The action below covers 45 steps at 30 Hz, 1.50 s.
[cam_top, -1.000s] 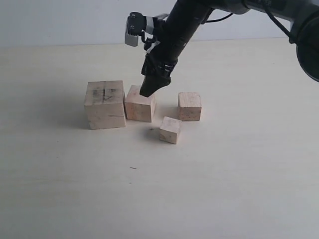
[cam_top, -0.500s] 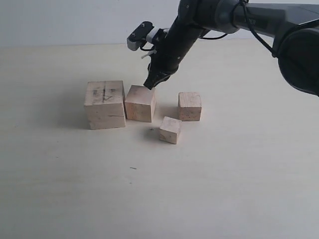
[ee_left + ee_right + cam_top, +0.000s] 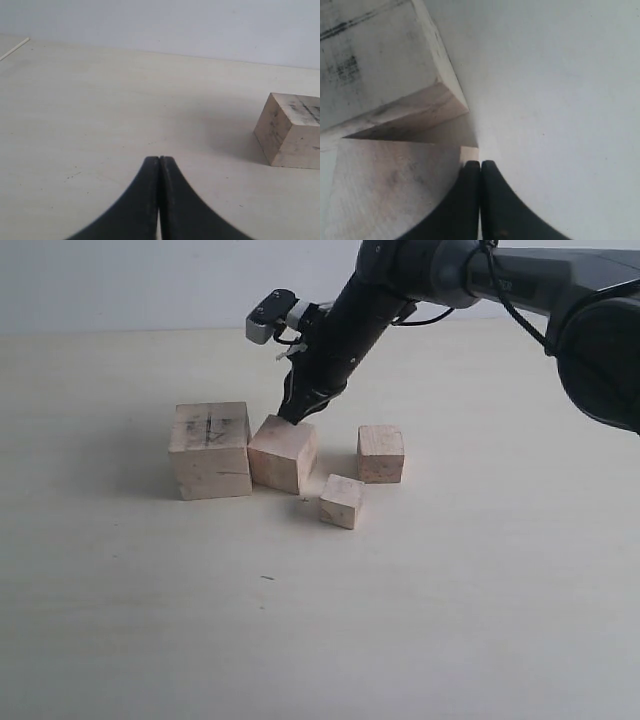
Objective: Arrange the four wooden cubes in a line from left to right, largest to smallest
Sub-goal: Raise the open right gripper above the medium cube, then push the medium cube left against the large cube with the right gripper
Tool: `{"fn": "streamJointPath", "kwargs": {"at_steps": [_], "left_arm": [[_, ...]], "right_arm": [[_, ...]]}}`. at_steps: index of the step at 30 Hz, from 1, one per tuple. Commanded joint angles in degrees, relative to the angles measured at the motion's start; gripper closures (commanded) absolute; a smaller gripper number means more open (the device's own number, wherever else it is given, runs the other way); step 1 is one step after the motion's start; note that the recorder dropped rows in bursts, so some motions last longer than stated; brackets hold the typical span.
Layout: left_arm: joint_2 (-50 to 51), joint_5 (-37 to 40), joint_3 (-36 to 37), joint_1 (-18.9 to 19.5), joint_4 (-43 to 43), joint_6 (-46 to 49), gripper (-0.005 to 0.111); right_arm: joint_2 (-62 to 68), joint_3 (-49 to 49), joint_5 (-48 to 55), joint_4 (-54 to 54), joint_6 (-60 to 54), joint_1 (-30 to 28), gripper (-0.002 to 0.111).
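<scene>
Four pale wooden cubes sit mid-table. The largest cube (image 3: 210, 450), scribbled on top, is at the left. The second cube (image 3: 283, 453) leans against its right side, turned a little. The third cube (image 3: 381, 453) stands further right, and the smallest cube (image 3: 342, 501) lies in front between them. My right gripper (image 3: 293, 417) is shut and empty, its tips at the second cube's back top edge. The right wrist view shows the tips (image 3: 480, 165) at that cube's corner (image 3: 390, 185), beside the largest cube (image 3: 375, 60). My left gripper (image 3: 159, 160) is shut over bare table; the largest cube (image 3: 292, 130) lies ahead of it.
The right arm (image 3: 420, 280) reaches in from the upper right, crossing above the cubes. The pale tabletop (image 3: 300, 640) stretches in front, and a light wall (image 3: 120, 280) runs along the back.
The right gripper shifted slightly left and down against the second cube's back edge. That cube slid forward and turned a little, closing on the largest cube.
</scene>
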Motion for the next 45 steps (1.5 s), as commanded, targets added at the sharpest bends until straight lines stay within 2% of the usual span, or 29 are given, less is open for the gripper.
{"fn": "streamJointPath", "kwargs": {"at_steps": [1,2,4,12,25,37,45], "left_arm": [[-0.3,-0.6,0.1,-0.3,0.1,0.0,0.107],[-0.3,-0.6,0.1,-0.3,0.1,0.0,0.107],[-0.3,-0.6,0.1,-0.3,0.1,0.0,0.107],[-0.3,-0.6,0.1,-0.3,0.1,0.0,0.107],[-0.3,-0.6,0.1,-0.3,0.1,0.0,0.107],[-0.3,-0.6,0.1,-0.3,0.1,0.0,0.107],[-0.3,-0.6,0.1,-0.3,0.1,0.0,0.107]], "right_arm": [[-2.2,-0.2,-0.6,-6.2,2.8,0.1,0.108],[-3.7,-0.2,-1.2,-11.3,9.7,0.1,0.108],[-5.6,-0.2,-0.4,-14.5,17.1,-0.2,0.108],[-6.1,-0.2,9.1,-14.4,25.7,-0.3,0.108],[-4.6,-0.2,10.0,-14.2,28.3,-0.3,0.108],[-3.4,-0.2,10.0,-15.9,35.6,-0.2,0.108],[-1.2,-0.2,10.0,-11.7,36.0,-0.2,0.108]]}}
